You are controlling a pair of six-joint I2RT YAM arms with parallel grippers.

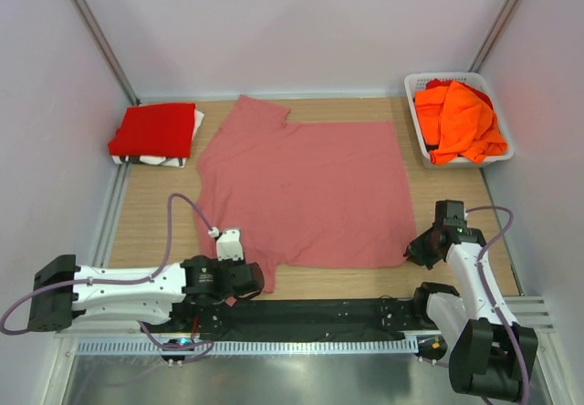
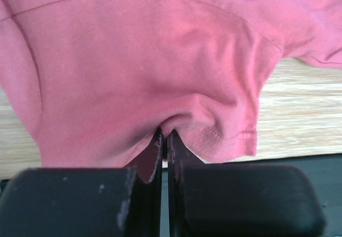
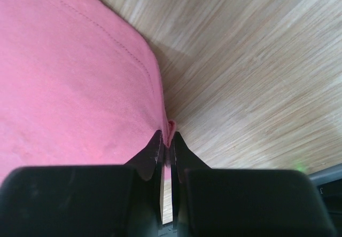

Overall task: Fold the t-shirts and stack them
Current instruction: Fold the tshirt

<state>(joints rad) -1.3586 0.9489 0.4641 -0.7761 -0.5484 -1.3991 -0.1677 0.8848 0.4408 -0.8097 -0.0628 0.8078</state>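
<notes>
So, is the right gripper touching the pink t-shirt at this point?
Touching. The right wrist view shows the right gripper closed on the edge of the pink t-shirt, with a small fold of cloth pinched between its tips.

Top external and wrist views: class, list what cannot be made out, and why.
Top view: how many orange t-shirts fill the basket; they lie heaped.
Top view: what lies beneath the folded red t-shirt; it covers the pile.
Wrist views: how much pink t-shirt the left gripper and right gripper pinch; their fingers hide it.
</notes>
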